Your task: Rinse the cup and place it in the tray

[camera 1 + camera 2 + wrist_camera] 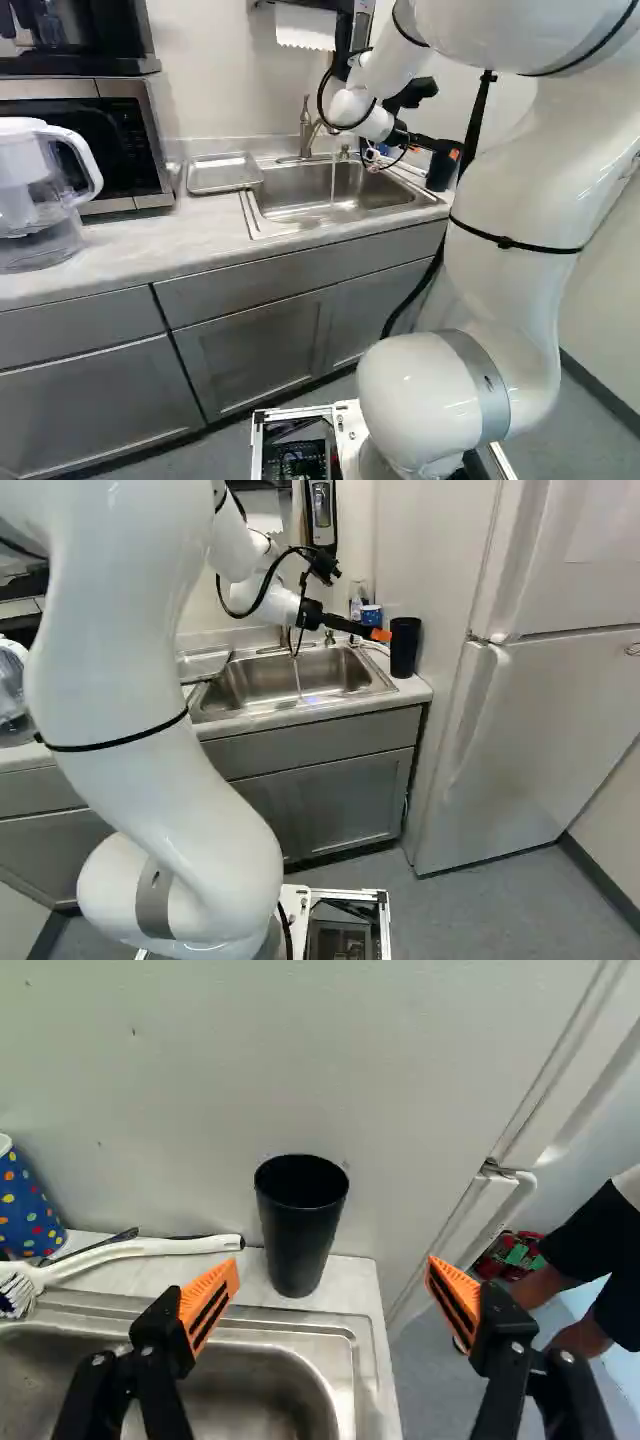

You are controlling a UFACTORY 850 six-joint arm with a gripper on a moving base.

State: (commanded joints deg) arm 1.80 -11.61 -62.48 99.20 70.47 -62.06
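Jaws spreading wide facing black cup (299,1222) standing beside sink (230,1368), likely light, stiff, slick; mid-wall grip looking best

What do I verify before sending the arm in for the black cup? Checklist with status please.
1. Gripper open, nothing gripped: ok.
2. Black cup upright on the counter, beside the sink: ok.
3. Cup centred on the gripper: not ok; in the wrist view it sits ahead, off toward the side where the brush lies. I'd correct that first.
4. Water running into the sink: ok.
5. Tray in place on the sink's other side, nothing seen on it: ok.
6. Cup empty: cannot tell, its inside is too dark.
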